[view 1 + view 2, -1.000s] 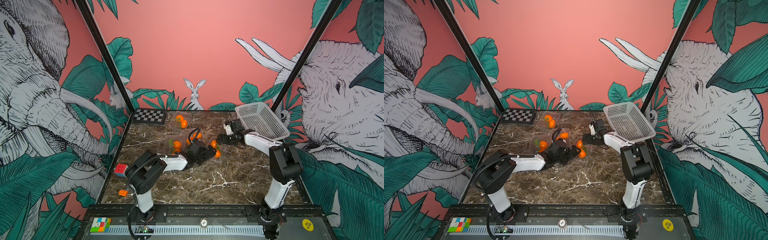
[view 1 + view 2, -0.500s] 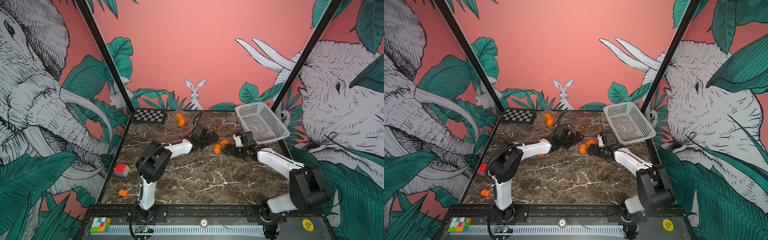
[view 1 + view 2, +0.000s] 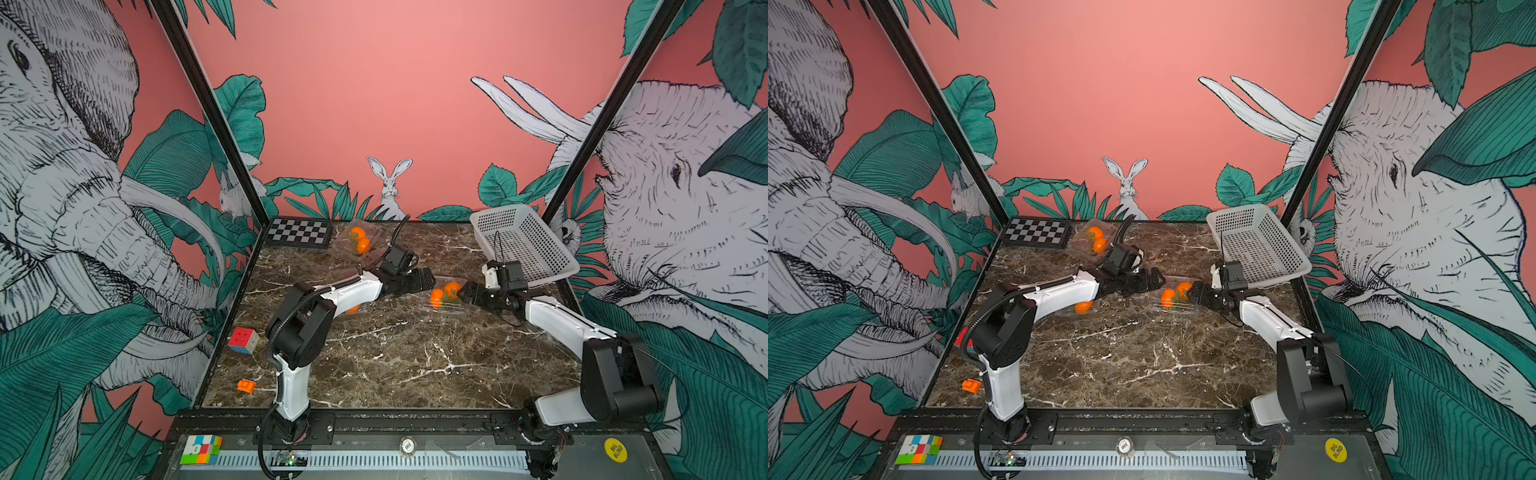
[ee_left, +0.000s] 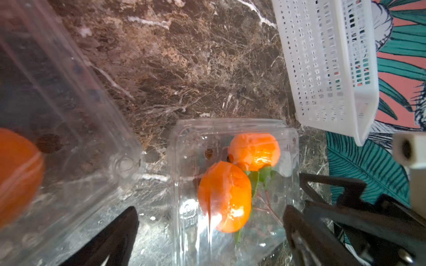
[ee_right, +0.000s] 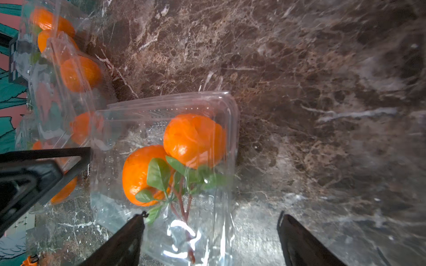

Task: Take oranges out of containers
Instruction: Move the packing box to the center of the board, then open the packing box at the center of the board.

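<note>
A clear container lies mid-table with two oranges and green leaves inside. My left gripper stands open at its left end, with the box's near end between the fingers. From the opposite end my right gripper is open too, one fingertip against the plastic. A second container with two oranges sits at the back. Another orange shows under my left forearm. More boxed oranges appear in the right wrist view.
A white perforated basket leans at the back right, close behind my right wrist. A chessboard lies at the back left. A Rubik's cube and a small orange block rest by the left edge.
My left arm has unfolded from mid-table, swung past the back and come to the container's left end. My right arm has folded back from beside the basket to the container's right end.
</note>
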Motion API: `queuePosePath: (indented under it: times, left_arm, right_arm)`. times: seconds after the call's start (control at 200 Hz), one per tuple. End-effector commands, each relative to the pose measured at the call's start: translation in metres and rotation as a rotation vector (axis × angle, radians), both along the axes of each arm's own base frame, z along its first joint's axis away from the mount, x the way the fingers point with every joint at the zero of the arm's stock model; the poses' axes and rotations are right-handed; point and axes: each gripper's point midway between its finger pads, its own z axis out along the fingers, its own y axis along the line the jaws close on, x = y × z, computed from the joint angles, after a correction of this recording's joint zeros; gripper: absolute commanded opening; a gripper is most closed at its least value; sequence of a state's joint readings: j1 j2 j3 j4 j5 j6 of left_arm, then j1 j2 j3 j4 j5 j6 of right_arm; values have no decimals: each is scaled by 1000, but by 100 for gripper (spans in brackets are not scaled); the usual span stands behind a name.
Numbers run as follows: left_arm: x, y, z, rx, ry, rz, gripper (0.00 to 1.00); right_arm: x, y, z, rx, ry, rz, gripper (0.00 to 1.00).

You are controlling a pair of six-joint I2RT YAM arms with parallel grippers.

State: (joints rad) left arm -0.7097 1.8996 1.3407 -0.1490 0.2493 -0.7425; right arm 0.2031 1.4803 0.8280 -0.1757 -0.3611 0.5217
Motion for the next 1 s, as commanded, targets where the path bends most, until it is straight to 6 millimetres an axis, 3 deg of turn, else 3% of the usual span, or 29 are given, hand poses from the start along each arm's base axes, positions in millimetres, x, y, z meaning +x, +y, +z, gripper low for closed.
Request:
queuePosePath:
  times: [0.0,0.215,0.32,0.53,0.76,0.995]
  left_arm:
    - [-9,5,7,30,-14,-62,99]
    - [-7,12,3,68,3,-72,99]
    - [0,19,6,79,-1,-76,99]
    - [1,27,-3,161,-12,-103,99]
    - [3,15,-3,115,-22,-146,99]
    - [0,16,-17,122,-13,-151,99]
  right_arm:
    - [16,17,8,73,-53,33,83]
    - [3,59,7,133,-36,62,77]
    - [-9,73,21,221,-65,82,77]
    - [-15,14,13,207,-77,-34,80]
    - [-13,29,19,336,-101,13,78]
    - [-10,48,23,441,-110,31,74]
